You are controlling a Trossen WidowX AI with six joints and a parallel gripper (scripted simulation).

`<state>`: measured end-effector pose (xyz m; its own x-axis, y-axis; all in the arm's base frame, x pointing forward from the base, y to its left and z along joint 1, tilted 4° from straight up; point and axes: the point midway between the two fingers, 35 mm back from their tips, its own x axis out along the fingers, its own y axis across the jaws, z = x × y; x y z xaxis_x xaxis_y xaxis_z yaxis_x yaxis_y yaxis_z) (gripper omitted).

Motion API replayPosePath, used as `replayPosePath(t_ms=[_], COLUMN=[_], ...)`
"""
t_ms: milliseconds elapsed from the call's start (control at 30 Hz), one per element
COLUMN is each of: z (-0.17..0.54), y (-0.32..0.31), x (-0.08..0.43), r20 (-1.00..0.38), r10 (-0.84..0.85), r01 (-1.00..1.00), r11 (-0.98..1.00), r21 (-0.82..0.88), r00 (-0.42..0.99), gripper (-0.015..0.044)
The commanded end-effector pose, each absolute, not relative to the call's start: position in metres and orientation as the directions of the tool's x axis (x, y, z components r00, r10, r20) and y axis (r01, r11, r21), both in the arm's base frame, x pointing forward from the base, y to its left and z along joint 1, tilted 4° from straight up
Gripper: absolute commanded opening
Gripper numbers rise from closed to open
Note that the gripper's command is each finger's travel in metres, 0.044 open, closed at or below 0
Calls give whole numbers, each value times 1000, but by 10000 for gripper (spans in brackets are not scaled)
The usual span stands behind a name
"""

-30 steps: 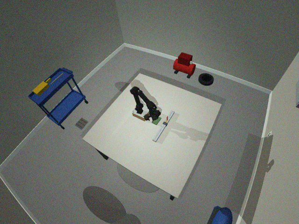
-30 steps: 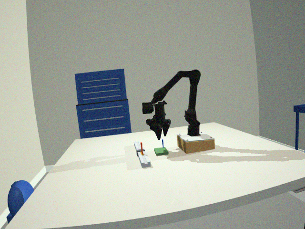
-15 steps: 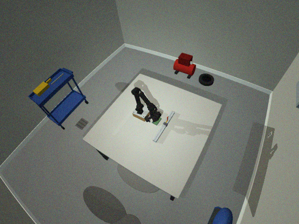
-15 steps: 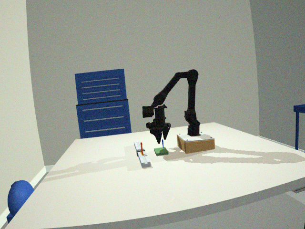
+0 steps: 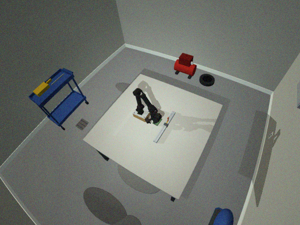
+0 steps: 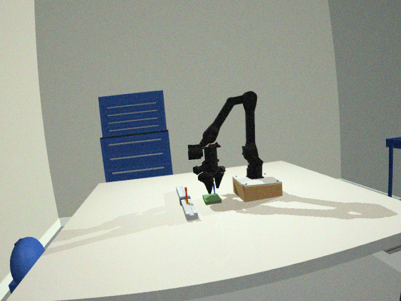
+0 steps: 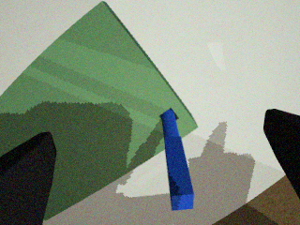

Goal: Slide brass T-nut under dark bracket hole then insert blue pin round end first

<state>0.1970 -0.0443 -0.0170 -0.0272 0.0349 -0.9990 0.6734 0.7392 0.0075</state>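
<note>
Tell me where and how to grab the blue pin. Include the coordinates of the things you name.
Best gripped on the upper shaft of the slim blue pin (image 6: 213, 188) (image 7: 177, 161), from straight above: it stands upright near the green tray's (image 6: 212, 199) (image 7: 108, 70) corner, its shaft rising free between the open black fingers.
</note>
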Motion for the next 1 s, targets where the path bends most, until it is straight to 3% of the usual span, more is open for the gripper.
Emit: replayPosePath(t_ms=[0, 33, 800, 967], z=[-23, -23, -23, -23], y=[-44, -44, -44, -44], x=[194, 194, 194, 194], r20=[-999, -999, -999, -999], r10=[34, 34, 34, 34], r01=[673, 673, 673, 673], r11=[740, 740, 740, 740], r21=[3, 3, 3, 3], r00=[-34, -34, -34, -34], gripper=[440, 440, -144, -150])
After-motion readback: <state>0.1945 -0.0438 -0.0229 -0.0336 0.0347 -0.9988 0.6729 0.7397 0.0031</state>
